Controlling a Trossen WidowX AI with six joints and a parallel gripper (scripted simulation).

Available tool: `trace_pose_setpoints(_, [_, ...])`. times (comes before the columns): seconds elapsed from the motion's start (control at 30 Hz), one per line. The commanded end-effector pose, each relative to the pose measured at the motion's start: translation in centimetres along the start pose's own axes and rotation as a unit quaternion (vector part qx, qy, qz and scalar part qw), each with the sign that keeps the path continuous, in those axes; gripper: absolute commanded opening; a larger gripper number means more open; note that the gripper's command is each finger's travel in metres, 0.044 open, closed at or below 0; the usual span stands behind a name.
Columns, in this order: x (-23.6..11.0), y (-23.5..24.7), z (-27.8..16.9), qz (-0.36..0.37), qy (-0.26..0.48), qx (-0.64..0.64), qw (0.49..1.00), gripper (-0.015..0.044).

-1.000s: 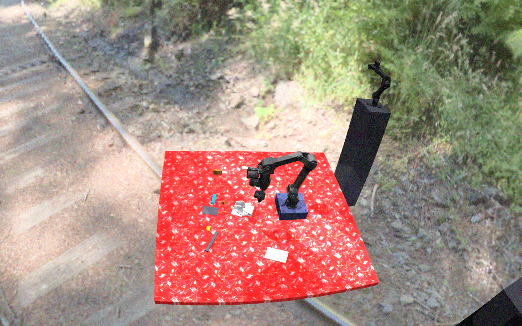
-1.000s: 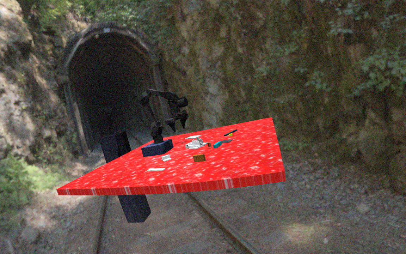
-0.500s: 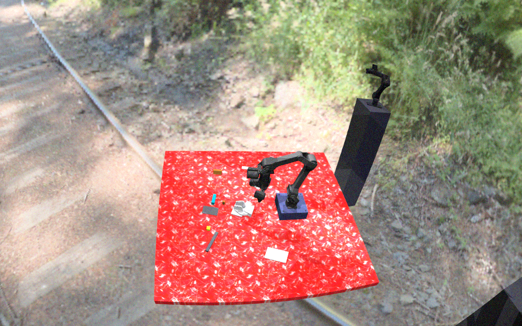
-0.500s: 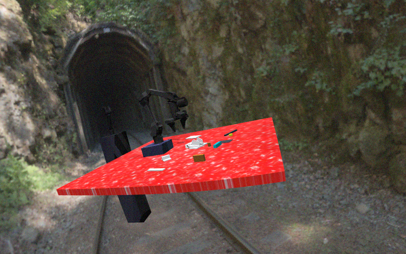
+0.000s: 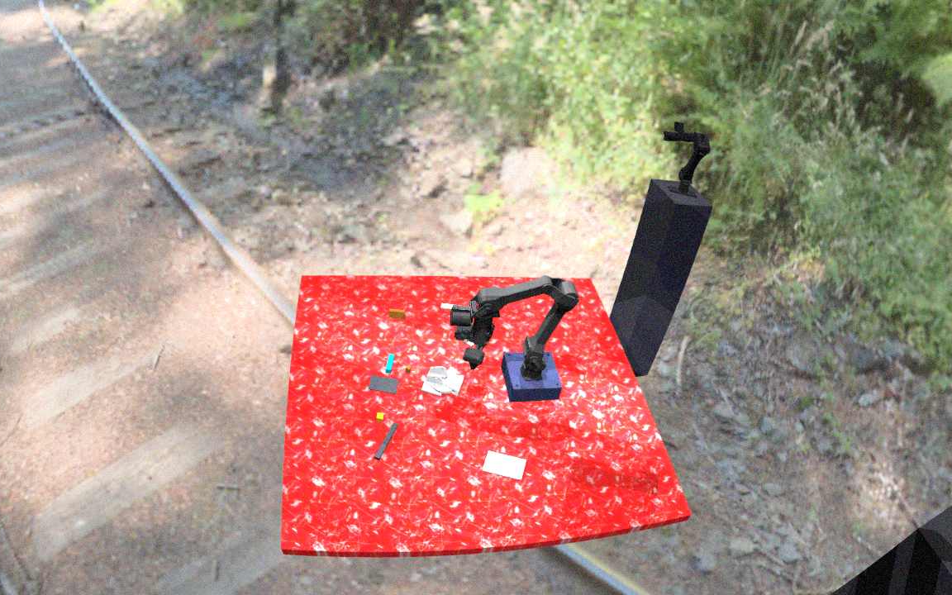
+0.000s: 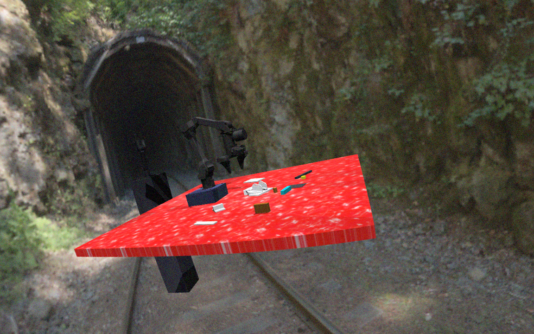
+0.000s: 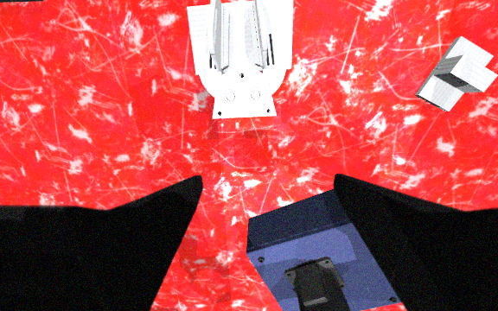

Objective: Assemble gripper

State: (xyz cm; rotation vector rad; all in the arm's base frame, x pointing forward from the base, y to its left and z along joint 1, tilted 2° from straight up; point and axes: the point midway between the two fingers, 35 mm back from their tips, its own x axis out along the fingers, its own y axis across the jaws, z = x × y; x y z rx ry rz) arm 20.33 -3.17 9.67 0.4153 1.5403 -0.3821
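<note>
The white gripper base (image 7: 197,26) lies flat on the table. Two white jaws (image 7: 217,36) (image 6: 257,187) stand on it, side by side. A white housing plate (image 7: 242,104), wider at its near edge, lies over their near ends and looks level. Two round stub outlines show in it. The pins and gear teeth are hidden under the plate. My gripper (image 5: 472,354) (image 6: 235,170) (image 7: 266,180) is open and empty. It hangs well above the table, between the assembly and the arm's blue mount, touching nothing.
The blue mount (image 5: 535,393) (image 6: 206,197) (image 7: 275,235) stands behind my fingers. A white stepped block (image 6: 218,207) (image 7: 454,78) and an orange block (image 5: 397,313) (image 6: 262,208) lie to one side. A white sheet (image 5: 504,464) (image 6: 254,180), cyan block (image 5: 389,362) and dark bar (image 5: 385,441) lie elsewhere.
</note>
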Motion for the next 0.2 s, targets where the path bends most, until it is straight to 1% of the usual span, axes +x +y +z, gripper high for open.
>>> trace_pose_setpoints(0.0, [0.00, -0.01, -0.08, 0.000, 0.001, -0.003, 1.000, 0.0440])
trace_pose_setpoints(0.17, [0.00, -0.01, -0.08, 0.000, 0.001, -0.003, 1.000, 0.0440])
